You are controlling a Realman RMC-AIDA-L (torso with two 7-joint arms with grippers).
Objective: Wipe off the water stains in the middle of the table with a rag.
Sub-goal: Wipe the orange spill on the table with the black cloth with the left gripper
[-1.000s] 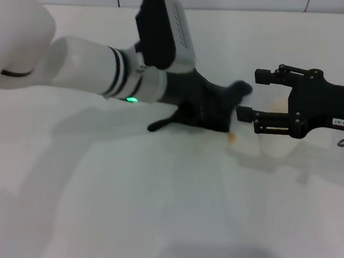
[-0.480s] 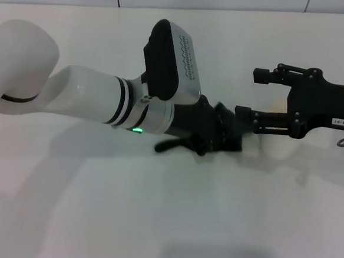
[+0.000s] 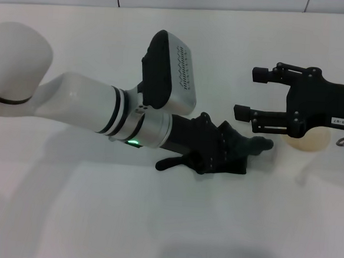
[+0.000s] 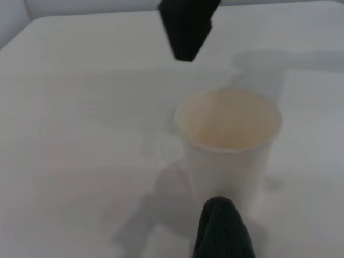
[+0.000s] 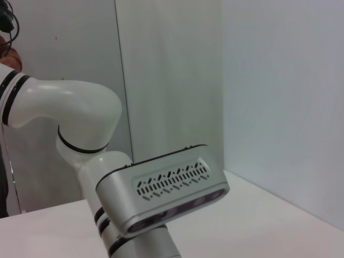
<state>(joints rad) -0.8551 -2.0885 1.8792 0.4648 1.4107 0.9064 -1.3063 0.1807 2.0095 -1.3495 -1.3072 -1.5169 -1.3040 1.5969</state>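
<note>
Head view shows you the left gripper (image 3: 217,151) low over the table (image 3: 153,222), with the dark green rag (image 3: 232,151); you cannot tell how far its fingers are spread, but the cloth sticks out from its fingertips, held above the white surface. The rag's narrow corner reaches toward the cream cup (image 3: 307,138) and stops just short of it. Your right gripper (image 3: 248,93) hovers above the cup with its jaws parted, holding nothing. No water stains show around the rag.
</note>
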